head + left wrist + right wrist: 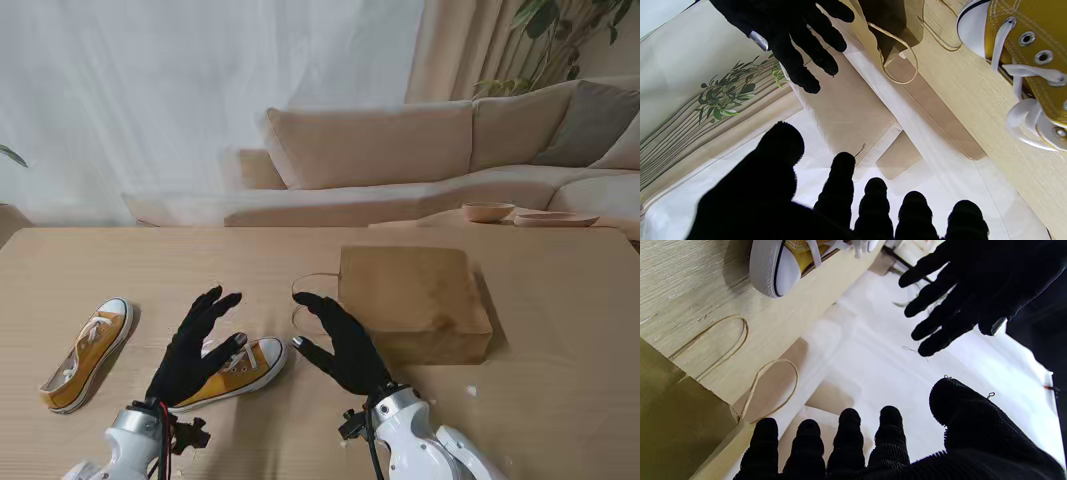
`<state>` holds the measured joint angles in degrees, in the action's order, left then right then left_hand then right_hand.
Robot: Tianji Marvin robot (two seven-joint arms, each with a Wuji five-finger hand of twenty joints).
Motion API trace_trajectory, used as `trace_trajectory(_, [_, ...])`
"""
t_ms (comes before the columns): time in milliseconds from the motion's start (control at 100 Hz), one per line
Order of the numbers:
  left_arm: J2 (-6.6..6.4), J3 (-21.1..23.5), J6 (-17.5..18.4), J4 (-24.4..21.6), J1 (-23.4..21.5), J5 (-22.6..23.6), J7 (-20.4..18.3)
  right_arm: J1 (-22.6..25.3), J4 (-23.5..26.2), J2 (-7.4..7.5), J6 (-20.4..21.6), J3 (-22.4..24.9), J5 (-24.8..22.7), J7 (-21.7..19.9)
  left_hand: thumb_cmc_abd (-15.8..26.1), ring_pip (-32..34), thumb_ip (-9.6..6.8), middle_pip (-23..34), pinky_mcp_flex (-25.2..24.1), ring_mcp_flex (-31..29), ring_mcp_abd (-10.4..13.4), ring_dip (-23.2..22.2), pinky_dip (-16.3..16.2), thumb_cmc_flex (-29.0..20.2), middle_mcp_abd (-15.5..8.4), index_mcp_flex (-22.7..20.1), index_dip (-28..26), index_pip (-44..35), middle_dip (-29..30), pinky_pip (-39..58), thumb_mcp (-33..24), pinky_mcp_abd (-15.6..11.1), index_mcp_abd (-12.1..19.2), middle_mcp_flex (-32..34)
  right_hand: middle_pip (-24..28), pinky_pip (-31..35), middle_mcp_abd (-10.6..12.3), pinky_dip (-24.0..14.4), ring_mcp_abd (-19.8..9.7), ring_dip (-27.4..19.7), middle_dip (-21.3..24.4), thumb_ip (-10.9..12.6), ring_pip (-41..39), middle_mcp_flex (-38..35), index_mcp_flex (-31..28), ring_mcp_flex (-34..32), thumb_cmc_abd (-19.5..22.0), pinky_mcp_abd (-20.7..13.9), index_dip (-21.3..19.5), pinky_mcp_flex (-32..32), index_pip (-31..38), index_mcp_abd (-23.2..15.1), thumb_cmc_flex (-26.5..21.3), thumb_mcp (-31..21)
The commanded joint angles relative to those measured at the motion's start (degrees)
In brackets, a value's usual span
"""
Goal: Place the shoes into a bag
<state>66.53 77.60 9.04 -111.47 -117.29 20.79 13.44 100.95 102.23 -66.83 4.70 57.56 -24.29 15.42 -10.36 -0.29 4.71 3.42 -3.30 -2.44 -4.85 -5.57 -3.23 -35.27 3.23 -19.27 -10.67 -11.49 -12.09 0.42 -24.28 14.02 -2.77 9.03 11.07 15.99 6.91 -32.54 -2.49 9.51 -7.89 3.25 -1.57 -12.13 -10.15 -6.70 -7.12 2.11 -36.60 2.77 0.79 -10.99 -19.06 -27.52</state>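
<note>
Two mustard-yellow sneakers with white toes and laces lie on the wooden table (560,300). One shoe (88,354) is at the far left. The other shoe (240,371) (1027,63) (786,263) lies partly under my left hand (195,347), which hovers over it with fingers spread, holding nothing. A brown paper bag (415,300) (676,420) lies on its side to the right, its mouth and string handles (305,296) (773,390) facing the shoes. My right hand (343,343) hangs open beside the bag's mouth, close to the handles.
Beyond the table's far edge stands a beige sofa (400,160) with a low side table holding a bowl (488,211) and a plate (556,218). A small white speck (471,390) lies near the bag's near right corner.
</note>
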Motion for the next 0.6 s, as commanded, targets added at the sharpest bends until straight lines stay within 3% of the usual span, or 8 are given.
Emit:
trace_trajectory(0, [0.14, -0.05, 0.24, -0.36, -0.43, 0.07, -0.71, 0.65, 0.49, -0.38, 0.12, -0.02, -0.08, -0.54, 1.08, -0.68, -0.34, -0.42, -0.3, 1.17, 1.41, 0.42, 1.27, -1.23, -2.1, 0.81, 0.79, -0.49, -0.52, -1.56, 0.39, -0.82, 1.59, -1.14, -0.65, -1.07, 2.19, -0.03, -2.49, 0.57, -0.07, -2.02, 0.32, 1.2, 1.1, 1.33, 0.98, -1.82, -0.08, 0.63, -0.87, -2.31, 2.16, 0.44])
trace_trajectory(350, [0.03, -0.1, -0.61, -0.39, -0.51, 1.09, -0.82, 1.42, 1.34, -0.43, 0.11, 0.32, -0.85, 0.3, -1.14, -0.22, -0.69, 1.3, -0.23, 0.92, 1.78, -1.16, 0.6, -3.27, -1.25, 0.28, 0.46, -1.38, -1.63, -1.18, -1.86, -0.86, 0.24, -0.5, -0.19, -0.96, 2.06, -0.14, -2.39, 0.71, -0.3, -2.05, -0.07, 1.19, 0.82, 1.21, 0.77, -1.64, -0.31, 0.45, -0.8, -2.15, 2.13, 0.28])
trace_trajectory(490, [-0.72, 0.78, -2.58, -0.64, 0.43, 5.8, -2.77, 2.36, 2.23, -0.54, 0.03, 1.09, -0.96, 1.04, -5.73, 1.5, -0.49, 6.89, -0.49, 0.69, -0.01, -7.86, -6.31, -4.24, 1.71, -0.44, -0.64, -3.39, -4.86, 0.76, -8.55, -0.03, -2.52, 1.16, 0.1, -0.87, 2.09, -0.21, -2.37, 0.75, -0.44, -2.04, -0.29, 1.04, 0.44, 1.12, 0.53, -1.54, -0.45, 0.29, -0.67, -2.1, 1.82, 0.14])
trace_trajectory(590, [-1.67, 2.16, -6.0, -1.63, 1.26, 9.33, -6.87, 3.05, 2.72, -0.61, 0.22, 1.63, -1.17, 1.68, -7.92, 1.97, -0.02, 8.12, -0.87, 0.72, -0.25, -10.33, -9.72, -3.51, 2.05, -0.08, -1.06, -4.09, -4.96, 1.92, -11.78, 0.22, -2.79, 1.45, 0.45, -0.75, 1.98, -0.27, -2.25, 0.83, -0.61, -2.06, -0.56, 1.0, 0.22, 1.02, 0.41, -1.39, -0.53, 0.08, -0.58, -2.06, 1.69, 0.11])
